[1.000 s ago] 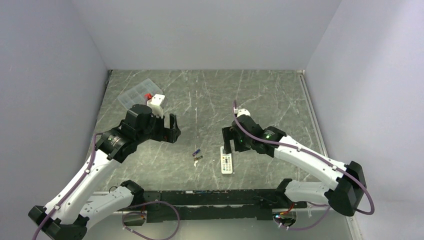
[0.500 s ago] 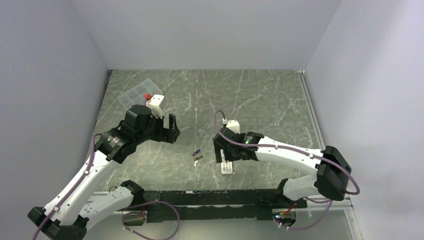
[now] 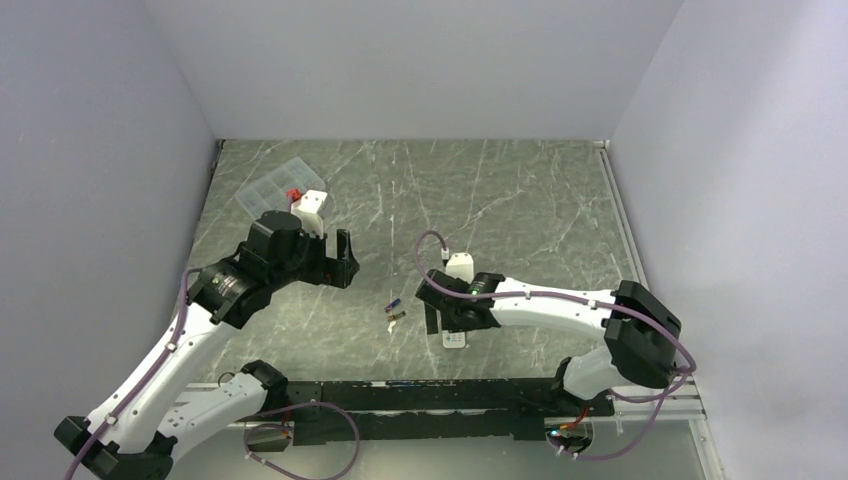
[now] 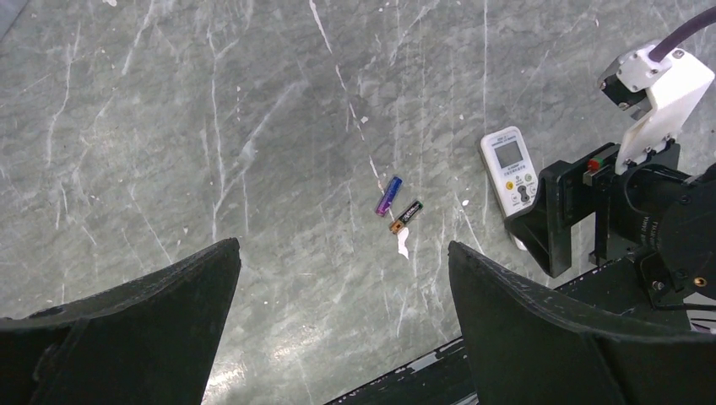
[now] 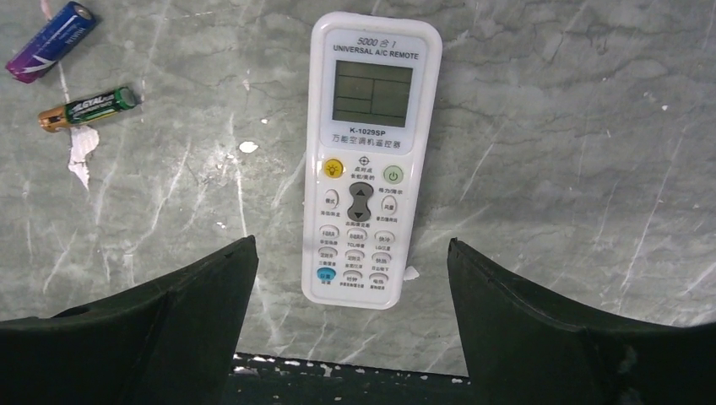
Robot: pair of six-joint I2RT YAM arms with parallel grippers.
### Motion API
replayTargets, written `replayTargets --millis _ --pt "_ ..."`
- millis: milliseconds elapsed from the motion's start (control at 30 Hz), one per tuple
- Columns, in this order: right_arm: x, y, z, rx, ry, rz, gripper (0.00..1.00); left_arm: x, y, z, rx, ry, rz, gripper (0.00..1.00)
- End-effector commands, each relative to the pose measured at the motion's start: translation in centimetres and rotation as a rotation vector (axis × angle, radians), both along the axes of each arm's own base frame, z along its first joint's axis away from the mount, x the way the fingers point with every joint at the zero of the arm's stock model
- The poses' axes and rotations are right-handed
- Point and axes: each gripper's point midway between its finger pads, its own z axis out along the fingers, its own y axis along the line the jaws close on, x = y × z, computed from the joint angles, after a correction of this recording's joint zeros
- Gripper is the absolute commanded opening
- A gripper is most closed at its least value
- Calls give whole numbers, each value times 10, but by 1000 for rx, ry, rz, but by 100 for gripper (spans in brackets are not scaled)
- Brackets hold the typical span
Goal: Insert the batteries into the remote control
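Because probably light, stiff and slick-cased, best pinched across the long edges: remote control (image 5: 370, 160), face-up on table (image 5: 591, 126), near 2 batteries (image 5: 84, 107). Right gripper (image 5: 350, 253) spread wide either side of its button end, not gripping; left gripper (image 4: 344, 253) wide too, empty

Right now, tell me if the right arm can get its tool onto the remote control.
Probably yes. The right tool hangs open over the remote control, a finger on either side, with nothing in between. The batteries lie off to one side, clear of it.

Left hand (image 4: 342, 278) open, raised, right hand (image 5: 350, 253) open, low
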Motion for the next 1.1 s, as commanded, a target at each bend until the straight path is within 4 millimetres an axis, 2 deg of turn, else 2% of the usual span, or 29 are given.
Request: replayTargets --millis 0,500,733,867,1067 --pt "2 2 -6 21 -18 -39 84 0 0 6 -21 -26 6 99" --pt "-8 5 -30 40 30 -46 76 0 -1 5 -21 -21 2 99" --pt "-9 3 -35 25 35 -47 67 0 -1 5 -21 -18 2 99" --pt "-9 2 -34 19 31 -47 57 0 -1 4 -21 -15 1 99" --pt "-10 1 -29 30 20 -40 36 0 -3 2 -21 -6 -3 99"
